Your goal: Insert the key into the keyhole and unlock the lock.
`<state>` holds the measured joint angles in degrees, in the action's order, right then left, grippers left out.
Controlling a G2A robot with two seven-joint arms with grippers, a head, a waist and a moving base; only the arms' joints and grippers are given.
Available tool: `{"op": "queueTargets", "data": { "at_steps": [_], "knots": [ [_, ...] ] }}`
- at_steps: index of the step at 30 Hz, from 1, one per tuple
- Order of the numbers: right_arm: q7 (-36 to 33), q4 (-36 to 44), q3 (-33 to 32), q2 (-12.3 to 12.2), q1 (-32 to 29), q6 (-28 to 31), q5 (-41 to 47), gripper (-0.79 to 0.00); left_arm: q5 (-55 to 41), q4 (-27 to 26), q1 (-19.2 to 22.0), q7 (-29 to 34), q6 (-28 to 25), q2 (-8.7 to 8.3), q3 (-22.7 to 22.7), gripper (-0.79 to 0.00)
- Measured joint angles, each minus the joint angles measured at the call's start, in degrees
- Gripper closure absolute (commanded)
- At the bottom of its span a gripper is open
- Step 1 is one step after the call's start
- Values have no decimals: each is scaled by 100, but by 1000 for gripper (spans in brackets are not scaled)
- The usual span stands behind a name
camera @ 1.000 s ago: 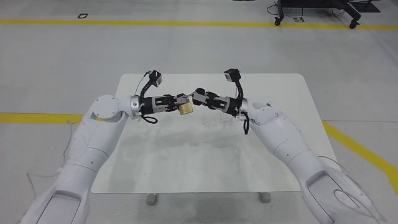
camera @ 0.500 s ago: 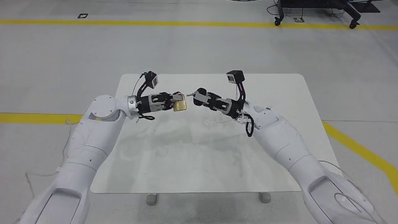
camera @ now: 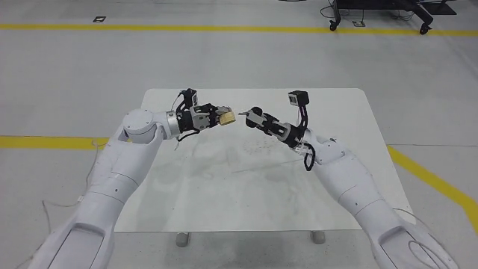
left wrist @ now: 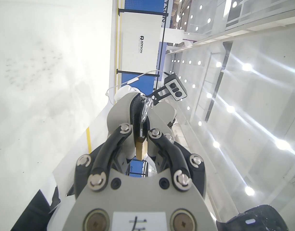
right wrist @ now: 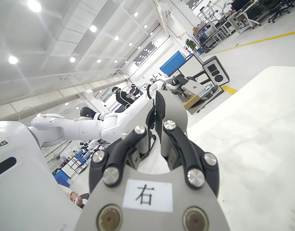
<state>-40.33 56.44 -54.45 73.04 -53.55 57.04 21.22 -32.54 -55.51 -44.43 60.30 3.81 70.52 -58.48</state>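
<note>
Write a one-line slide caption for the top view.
Left pincer grips a brass padlock above the table, facing the shut right pincer.

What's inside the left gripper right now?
A brass padlock, clamped in the left gripper; its body sticks out from the fingers. Most of the body is in view, but the keyhole cannot be seen.

Left arm: we see it come in from 7 o'clock, elbow bent, forearm pointing toward 3 o'clock.
Left gripper: fingers clamped on the lock.
Right arm: we see it come in from 5 o'clock, forearm aimed at 10 o'clock.
Right gripper: fingers pressed on the key, tip facing the left gripper, just apart.
</note>
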Motion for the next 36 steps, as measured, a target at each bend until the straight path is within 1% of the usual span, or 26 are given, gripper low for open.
{"op": "queueTargets", "data": {
  "at_steps": [3,5,7,9,11,14,16,17,19,21,24,26,28,36],
  "knots": [
    [-5,-5,5,1,4,-3,7,0,-2,-7,-6,-5,4,0,2,0],
    [-5,-4,5,2,4,-3,7,0,17,-95,-64,-39,146,13,49,0],
    [-5,-4,5,1,4,-3,7,0,-310,-99,-103,172,702,47,72,0],
    [70,56,-3,4,-27,-94,12,0,-722,66,-28,362,1292,77,115,0],
    [181,123,-64,-12,-6,-190,-197,0,-803,230,56,412,1661,100,193,0],
    [315,336,-238,-79,57,-2,-1264,0,-755,429,181,452,2076,138,340,0],
    [336,647,-413,-153,53,98,-2274,0,-683,539,273,412,2293,162,432,0],
    [381,892,-547,-201,15,65,-2918,0,-657,600,324,391,2383,176,473,0],
    [533,1350,-757,-266,-126,-96,-3858,0,-652,690,388,382,2491,198,526,0],
    [724,1960,-977,-331,-367,-405,-4864,0,-648,779,452,396,2586,225,591,0],
    [813,2800,-1142,-404,-700,-814,-6107,0,-621,878,512,440,2643,256,677,0],
    [847,3187,-1172,-431,-859,-1000,-6674,0,-607,934,541,471,2665,269,715,0],
    [966,3397,-1186,-439,-952,-1107,-6931,0,-660,993,563,497,2631,287,722,0],
    [946,3373,-1185,-437,-944,-1099,-6901,0,-668,997,569,521,2607,297,739,0]
  ]
}}
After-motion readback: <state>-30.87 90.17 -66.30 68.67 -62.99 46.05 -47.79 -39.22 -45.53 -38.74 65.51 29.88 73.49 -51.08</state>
